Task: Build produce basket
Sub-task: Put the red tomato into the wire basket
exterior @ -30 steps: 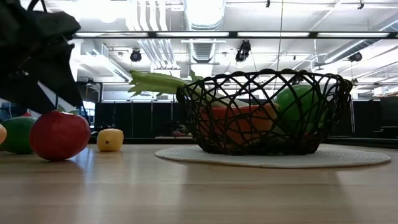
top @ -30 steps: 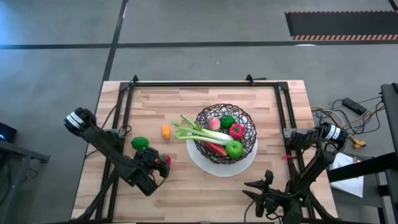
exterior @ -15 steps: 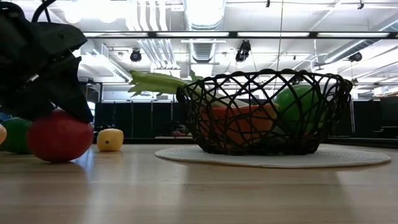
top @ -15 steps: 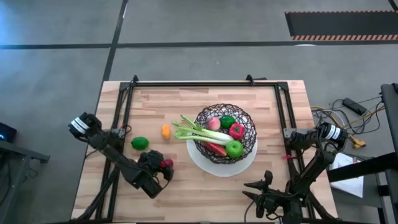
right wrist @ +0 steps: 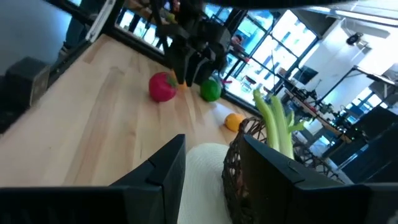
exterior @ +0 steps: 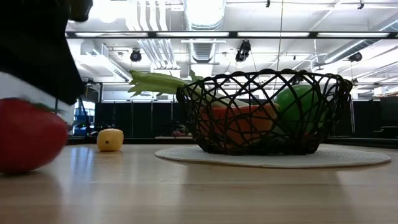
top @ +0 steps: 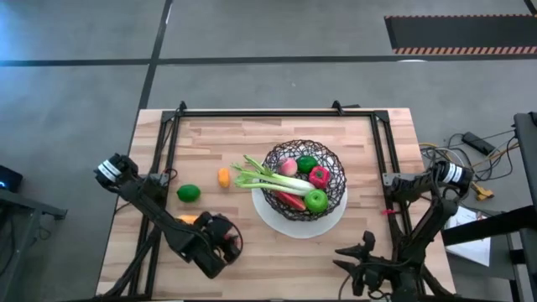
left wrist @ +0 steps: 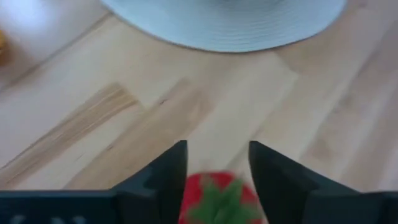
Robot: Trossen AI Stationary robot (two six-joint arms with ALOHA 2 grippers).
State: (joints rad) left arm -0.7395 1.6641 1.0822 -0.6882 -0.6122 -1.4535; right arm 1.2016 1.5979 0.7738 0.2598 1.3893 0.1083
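The basket [top: 304, 181] sat mid-bench. The left gripper [left wrist: 216, 167], nearer than the right gripper [right wrist: 210, 163], stood over the tomato [left wrist: 217, 200], which lay between its half-closed fingers; whether gripped, I could not tell.

A light wooden desk [top: 277, 143] with a black frame fills the middle of the high view. On it, right of centre, lies a white round plate [top: 267, 220]. Left of the plate rest an orange piece [top: 223, 177] and a lime [top: 189, 193]; lower left, a red tomato [exterior: 28, 134] sits on the wood.
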